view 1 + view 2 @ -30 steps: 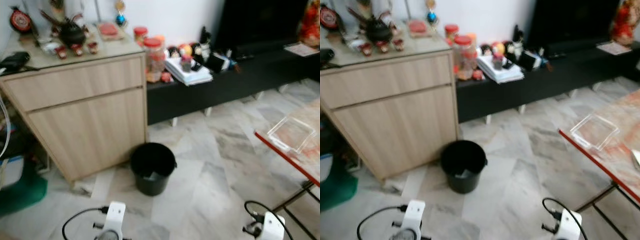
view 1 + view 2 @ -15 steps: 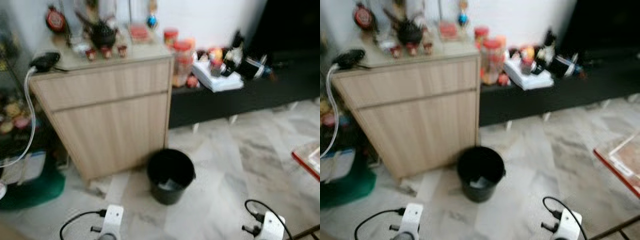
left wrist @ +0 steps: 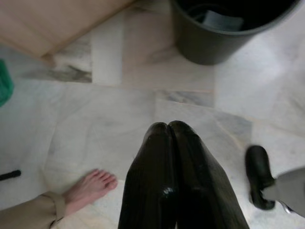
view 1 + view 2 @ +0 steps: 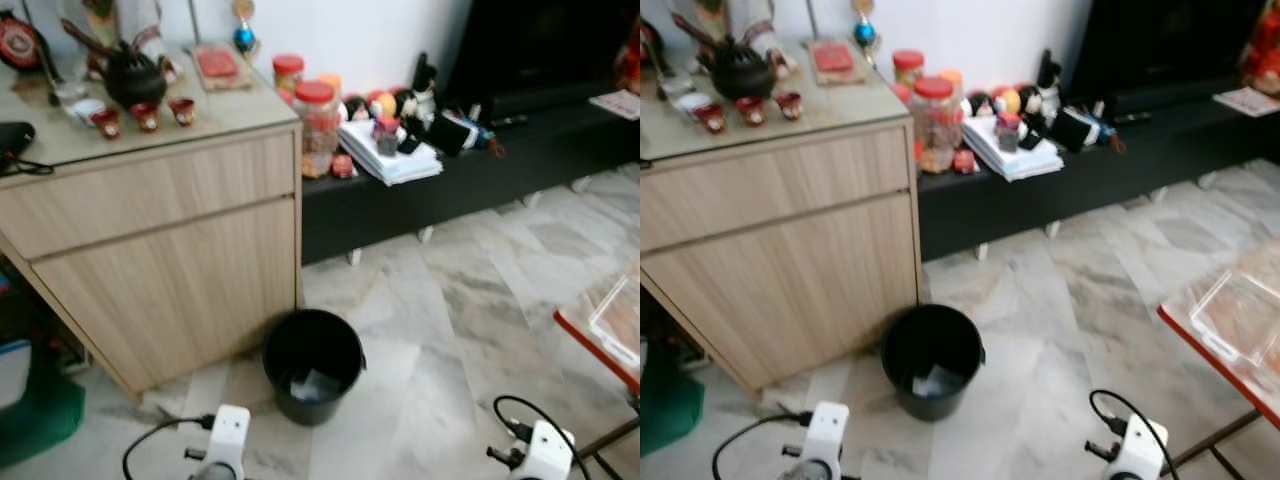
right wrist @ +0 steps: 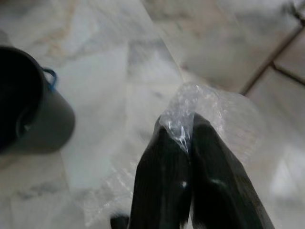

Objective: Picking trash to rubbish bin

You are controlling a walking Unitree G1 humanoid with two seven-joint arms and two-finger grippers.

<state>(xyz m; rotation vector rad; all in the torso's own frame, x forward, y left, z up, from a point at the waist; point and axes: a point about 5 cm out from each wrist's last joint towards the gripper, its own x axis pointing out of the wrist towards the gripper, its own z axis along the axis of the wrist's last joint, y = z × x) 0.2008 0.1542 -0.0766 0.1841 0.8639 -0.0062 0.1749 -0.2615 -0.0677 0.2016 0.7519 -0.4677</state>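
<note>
A black rubbish bin stands on the marble floor beside a wooden cabinet, with pale scraps inside. In the right wrist view my right gripper is shut on a piece of clear crinkled plastic wrap, held above the floor to one side of the bin. My left gripper is shut with nothing in it, hanging over the floor a short way from the bin. Both white wrists show at the lower edge of the eye views.
The light wooden cabinet stands left of the bin, a low black bench with clutter runs behind. A red-edged table with a clear tray is at the right. A person's bare foot rests on the floor near my left gripper.
The head camera has swung: the cabinet and bin sit more to the left than half a second ago, and the red table shows more at the right. The bin itself has not moved.
</note>
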